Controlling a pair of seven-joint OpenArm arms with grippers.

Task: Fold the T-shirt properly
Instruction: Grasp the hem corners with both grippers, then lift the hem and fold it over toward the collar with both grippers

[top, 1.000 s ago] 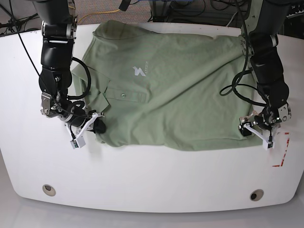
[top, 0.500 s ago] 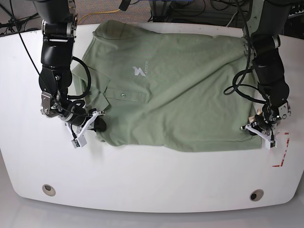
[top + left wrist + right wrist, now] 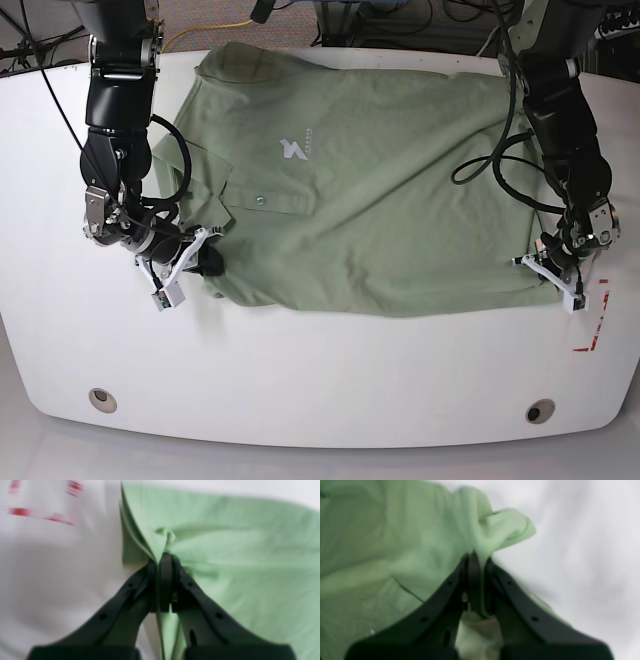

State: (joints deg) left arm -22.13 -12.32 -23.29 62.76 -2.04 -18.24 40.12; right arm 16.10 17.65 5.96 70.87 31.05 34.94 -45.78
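1. The shirt (image 3: pixel 370 190) lay spread flat on the white table (image 3: pixel 320 370), collar end toward the right gripper's side and hem end toward the left gripper's side, so its long axis ran across the table from one arm to the other. The white chest logo (image 3: pixel 293 150) faced up.

2. The edge of the shirt nearest the front of the table ran between the two grippers. Each gripper stood at one end of that edge, with the body of the shirt lying beyond them toward the far side of the table.

3. The left gripper (image 3: pixel 160 560) was fully closed on the corner of the shirt's hem end at that edge. In the wrist view a fold of green cloth was pinched between the black fingers (image 3: pixel 152 580) and bunched just past the tips. Red marks on the table (image 3: pixel 42 517) lay just beside this corner, outside the shirt.

4. The right gripper (image 3: pixel 478 560) was likewise fully closed, holding a gathered lump of cloth at the collar-end corner of the same edge. The cloth stood up past the tips in a small crest.

5. Judgement: both arms were equally placed, each at its own corner. The coming move would likely be a joint lift carrying this edge over the shirt toward its far edge.

6. Risk noted: both grips were small pinches, so an uneven pull could skew the fold.
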